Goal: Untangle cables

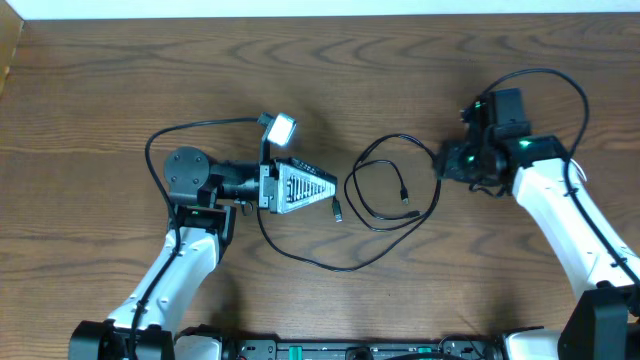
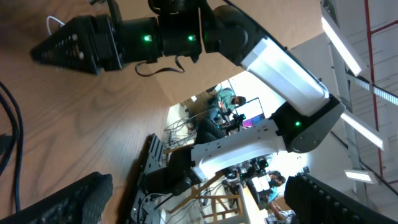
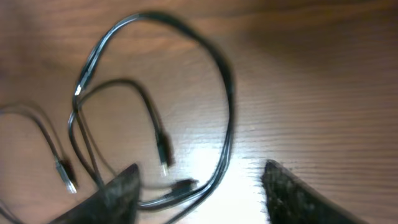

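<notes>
1. So, the black cables (image 3: 227, 106) lie looped mid-table. Our right gripper (image 3: 200, 171) hovers over the loop's edge, jaws half-spread, gripping nothing.
2. Our left gripper (image 1: 328, 185) sits wide open and empty, just beside the loop.
3. We'd pinch one single strand, low, then pull apart slowly.

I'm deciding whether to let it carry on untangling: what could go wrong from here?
The right hand is open over several overlapping strands of black cable; closing could catch two together. Pulling then might tighten the loops rather than free them. A plug end lies inside the big loop and might snag.
</notes>
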Action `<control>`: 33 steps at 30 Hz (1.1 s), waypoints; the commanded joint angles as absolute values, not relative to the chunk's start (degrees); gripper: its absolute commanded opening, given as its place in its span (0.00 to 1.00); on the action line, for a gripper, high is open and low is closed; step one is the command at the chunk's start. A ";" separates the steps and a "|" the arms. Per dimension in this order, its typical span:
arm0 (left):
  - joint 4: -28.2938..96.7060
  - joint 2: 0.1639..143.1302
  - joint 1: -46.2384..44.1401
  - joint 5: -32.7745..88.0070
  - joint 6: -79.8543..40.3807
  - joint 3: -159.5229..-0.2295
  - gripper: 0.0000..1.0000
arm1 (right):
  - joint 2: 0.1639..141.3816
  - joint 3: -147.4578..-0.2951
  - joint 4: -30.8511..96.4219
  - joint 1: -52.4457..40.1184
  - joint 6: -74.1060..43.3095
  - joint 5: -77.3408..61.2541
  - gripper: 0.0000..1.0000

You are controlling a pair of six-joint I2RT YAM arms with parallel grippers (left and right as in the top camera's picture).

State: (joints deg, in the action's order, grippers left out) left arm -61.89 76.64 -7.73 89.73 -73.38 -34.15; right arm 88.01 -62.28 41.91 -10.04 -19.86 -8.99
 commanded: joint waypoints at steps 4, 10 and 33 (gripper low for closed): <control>-62.19 76.75 -7.90 90.02 -70.89 -32.69 0.94 | 88.09 -62.43 42.89 -14.37 -18.81 -8.51 0.99; -62.19 76.75 -7.90 90.02 -66.17 -32.67 0.94 | 88.09 -62.43 42.89 -15.64 -18.79 -8.49 0.99; -61.78 76.84 -7.90 90.02 -55.94 -27.88 0.95 | 88.09 -62.43 42.89 -15.64 -18.79 -8.49 0.99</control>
State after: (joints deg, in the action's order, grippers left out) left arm -61.54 76.64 -7.73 89.71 -57.93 -28.75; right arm 88.01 -62.28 42.72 -15.25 -19.20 -8.95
